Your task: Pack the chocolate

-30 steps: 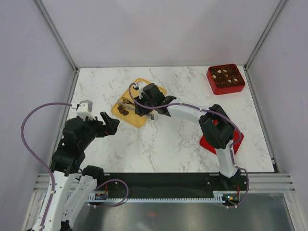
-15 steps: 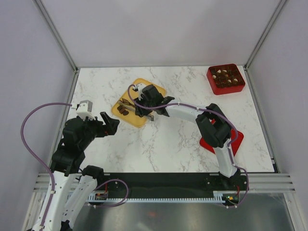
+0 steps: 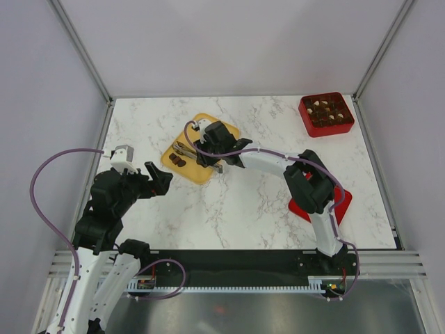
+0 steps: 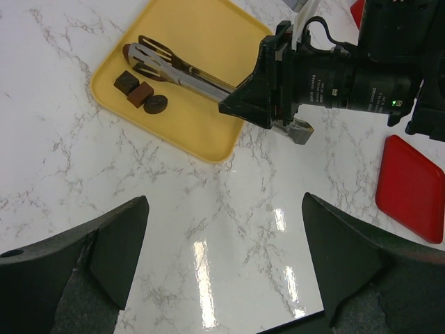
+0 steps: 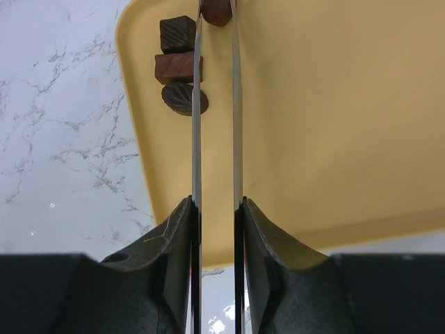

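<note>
1. left pincer (image 3: 160,179): jaws spread wide, nothing held. Hangs over bare tabletop (image 3: 236,209), just off the near-left edge of the yellow tray (image 3: 192,172), not touching it.
2. loose chocolate (image 4: 141,92): three pieces in a tight row at the tray's left end: dark square, brown block, dark oval. Well clear of both pincers' fingers.
3. tongs (image 4: 182,71): thin metal pair, reaching across the tray with the tips at the chocolate end. In the right wrist view the row of three sits just left of the left blade. Block and oval either touch that blade or slip behind it, can't tell which.
4. fourth piece (image 5: 217,10): brown, between the two blade tips, cut off by the top edge of the right wrist view. Can't tell if it is off the tray.
5. right pincer (image 5: 215,209): closed on the tongs' handle end, one finger against each blade, blades squeezed to a narrow, near-parallel gap. No chocolate touches the fingers; it is all out at the far end of the blades.
6. red flat panel (image 4: 410,188): on the tabletop right of the tray, partly under the right arm in the top view.
7. red gridded box (image 3: 335,131): far-right corner of the tabletop, well apart from both pincers. packed chocolate (image 3: 322,106) sits in its cells, dark and cream-white pieces.
</note>
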Robot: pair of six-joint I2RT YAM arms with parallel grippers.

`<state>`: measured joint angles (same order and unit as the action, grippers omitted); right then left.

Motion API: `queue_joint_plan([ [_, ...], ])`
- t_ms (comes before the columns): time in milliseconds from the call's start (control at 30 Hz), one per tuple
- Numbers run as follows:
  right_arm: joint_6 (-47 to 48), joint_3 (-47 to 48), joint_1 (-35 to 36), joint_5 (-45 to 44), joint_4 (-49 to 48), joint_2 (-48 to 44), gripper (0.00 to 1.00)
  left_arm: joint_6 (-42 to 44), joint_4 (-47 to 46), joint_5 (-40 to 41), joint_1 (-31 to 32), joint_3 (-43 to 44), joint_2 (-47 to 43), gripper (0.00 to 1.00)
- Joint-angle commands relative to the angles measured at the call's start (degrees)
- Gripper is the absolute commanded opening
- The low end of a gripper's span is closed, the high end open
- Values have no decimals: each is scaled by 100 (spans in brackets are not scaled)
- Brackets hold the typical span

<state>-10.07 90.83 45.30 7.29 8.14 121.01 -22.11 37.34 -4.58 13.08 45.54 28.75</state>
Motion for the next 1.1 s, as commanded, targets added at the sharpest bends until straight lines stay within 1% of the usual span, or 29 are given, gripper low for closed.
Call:
queue_joint_plan([
  [0,40,-21,-82,-210,-50,-568,28,66,-175,89,-25,-36,-28,100],
  [133,-101,-345,-302,-193,56,-982,26,66,-175,71,-34,-45,-19,100],
  [233,-233,-635,-635,-123,170,-1395,25,66,-175,71,-25,-45,-28,100],
  [333,-338,-882,-1136,-123,398,-1878,26,75,-166,71,-25,-36,-28,100],
  [433,-373,-1154,-1969,-236,618,-2397,25,66,-175,62,-25,-36,-19,100],
  [500,-347,-1303,-2313,-412,776,-2739,25,66,-166,54,-34,-36,-28,100],
  [533,-338,-1330,-2663,-439,838,-2828,25,66,-166,45,-25,-36,-19,100],
  [567,-338,-1339,-2841,-456,969,-2942,25,66,-175,45,-25,-36,-19,100],
  [633,-364,-1331,-3349,-596,1093,-3004,26,66,-166,36,-34,-36,-19,100],
  [700,-382,-1244,-3649,-885,1321,-3005,25,66,-166,36,-34,-45,-10,100],
  [733,-443,-1199,-3921,-957,1409,-2987,25,66,-175,36,-34,-45,-10,100],
  [833,-514,-1059,-4361,-1115,1629,-2873,25,66,-175,36,-25,-36,16,100],
  [900,-567,-954,-4494,-1133,1726,-2776,26,66,-175,27,-34,-36,16,100],
  [933,-584,-927,-4721,-1142,1735,-2732,26,75,-175,36,-25,-36,16,100],
  [1067,-576,-786,-4899,-1265,1840,-2513,27,66,-166,36,-25,-45,16,100],
])
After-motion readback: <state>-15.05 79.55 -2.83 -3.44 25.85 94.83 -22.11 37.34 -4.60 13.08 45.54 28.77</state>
